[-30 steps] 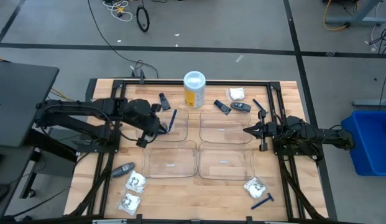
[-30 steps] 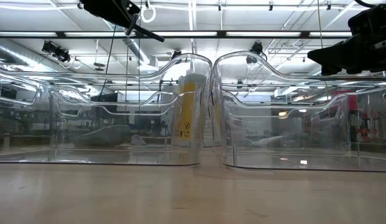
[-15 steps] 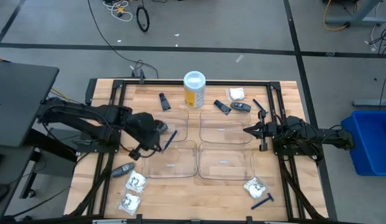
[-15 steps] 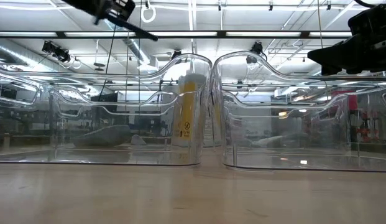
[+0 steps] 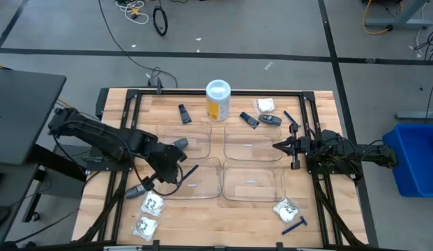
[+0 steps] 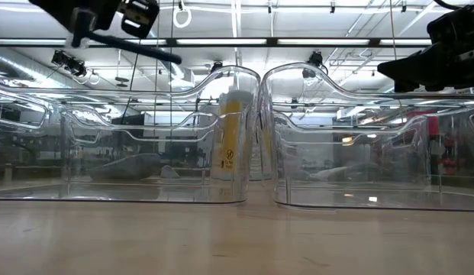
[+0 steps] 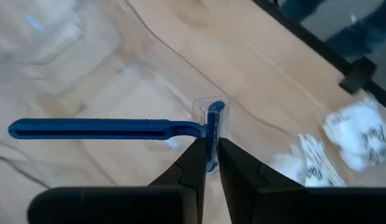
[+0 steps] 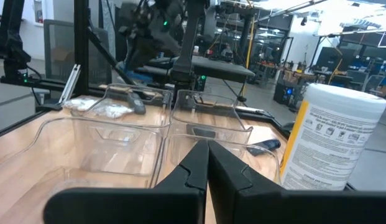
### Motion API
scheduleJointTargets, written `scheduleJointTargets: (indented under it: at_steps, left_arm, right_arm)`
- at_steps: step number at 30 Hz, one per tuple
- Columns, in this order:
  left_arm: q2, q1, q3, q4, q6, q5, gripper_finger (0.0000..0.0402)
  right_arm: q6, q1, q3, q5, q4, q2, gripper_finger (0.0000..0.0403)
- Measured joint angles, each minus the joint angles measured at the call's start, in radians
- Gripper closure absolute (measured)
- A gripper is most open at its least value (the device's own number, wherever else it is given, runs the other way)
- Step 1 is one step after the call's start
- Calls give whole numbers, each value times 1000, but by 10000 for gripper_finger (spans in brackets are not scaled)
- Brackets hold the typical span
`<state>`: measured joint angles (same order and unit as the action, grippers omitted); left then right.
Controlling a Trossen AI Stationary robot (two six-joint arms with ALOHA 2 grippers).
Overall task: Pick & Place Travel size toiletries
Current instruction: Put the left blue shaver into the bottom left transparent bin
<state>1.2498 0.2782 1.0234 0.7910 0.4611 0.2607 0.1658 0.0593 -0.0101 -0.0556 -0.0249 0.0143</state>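
Left tool (image 7: 207, 158) is clamped on the head of a thin blue disposable razor (image 7: 112, 129), carried above the near-left clear plastic rectangular tray (image 5: 192, 180), seemingly for placement inside. Right tool (image 5: 277, 146) waits clenched and empty over the far-right tray (image 5: 252, 144).

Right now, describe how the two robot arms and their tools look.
Both arms are dark, jointed links with black cables looped along them. The left tool ends in two black wedge-shaped fingers tapering to narrow tips. The right tool has the same black tapered pair. No markings are readable on either.
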Motion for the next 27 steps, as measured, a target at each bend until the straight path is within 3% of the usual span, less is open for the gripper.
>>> scheduleJointTargets:
  at_steps: [27]
  left_arm:
    - [7,16,0,5,40,13,342]
  right_arm:
    - [0,0,0,1,6,16,390]
